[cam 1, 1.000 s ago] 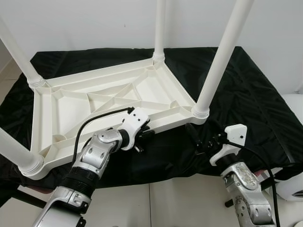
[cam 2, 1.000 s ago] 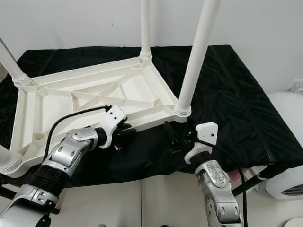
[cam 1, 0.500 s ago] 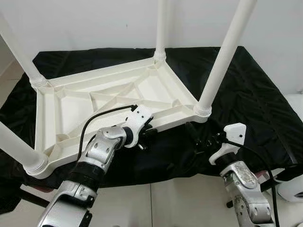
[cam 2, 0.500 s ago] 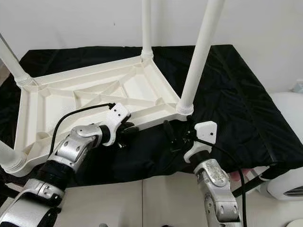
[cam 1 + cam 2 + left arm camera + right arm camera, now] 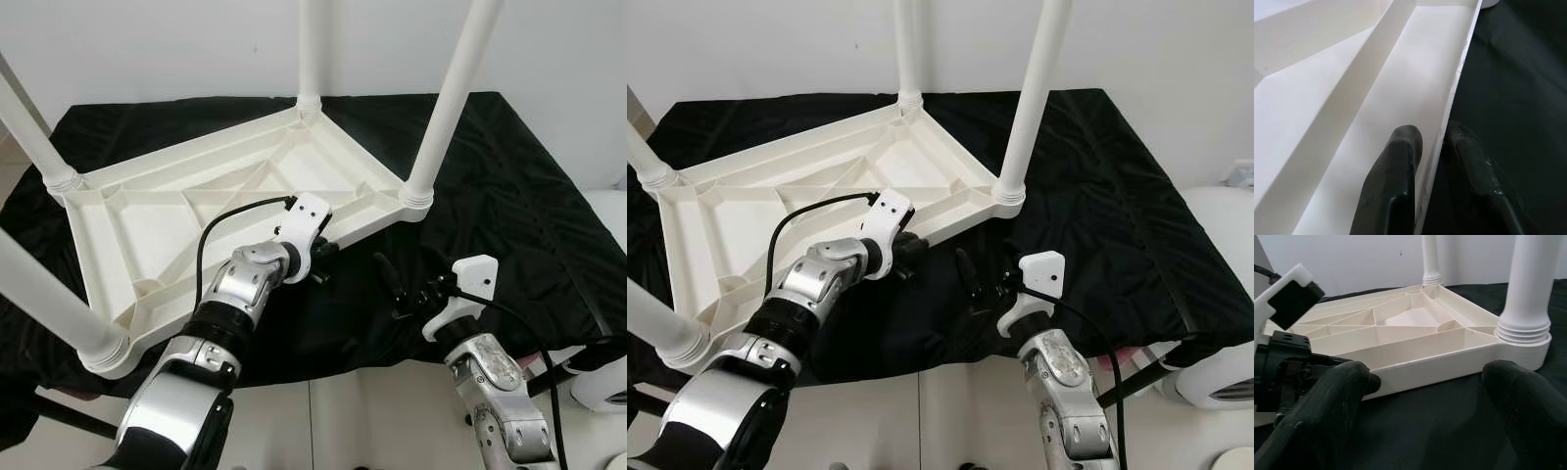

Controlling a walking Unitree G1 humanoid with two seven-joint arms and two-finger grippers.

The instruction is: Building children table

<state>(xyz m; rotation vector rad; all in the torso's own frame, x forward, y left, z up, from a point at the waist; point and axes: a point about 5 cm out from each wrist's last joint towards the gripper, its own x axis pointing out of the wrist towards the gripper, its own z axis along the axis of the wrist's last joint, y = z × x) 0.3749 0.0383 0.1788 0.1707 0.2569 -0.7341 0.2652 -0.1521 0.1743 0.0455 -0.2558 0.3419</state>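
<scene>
Meanwhile, left gripper (image 5: 1432, 161) clamps near rim of upturned table (image 5: 186, 220); right gripper (image 5: 397, 294) hovers just beside table, fingers spread wide.

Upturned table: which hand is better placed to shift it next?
Left, probably. The left hand already pinches the near rim of the table; the right hand hovers open over the black cloth, off the table.

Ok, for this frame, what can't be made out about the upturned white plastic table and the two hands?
- Upturned white plastic table: leg tops cut off by the eye views' upper edge; its top surface lies face down on the black cloth.
- Left hand: finger bases cut off by the wrist view's edge.
- Right hand: black fingers blend into the cloth in the eye views; blurred in its wrist view.
</scene>
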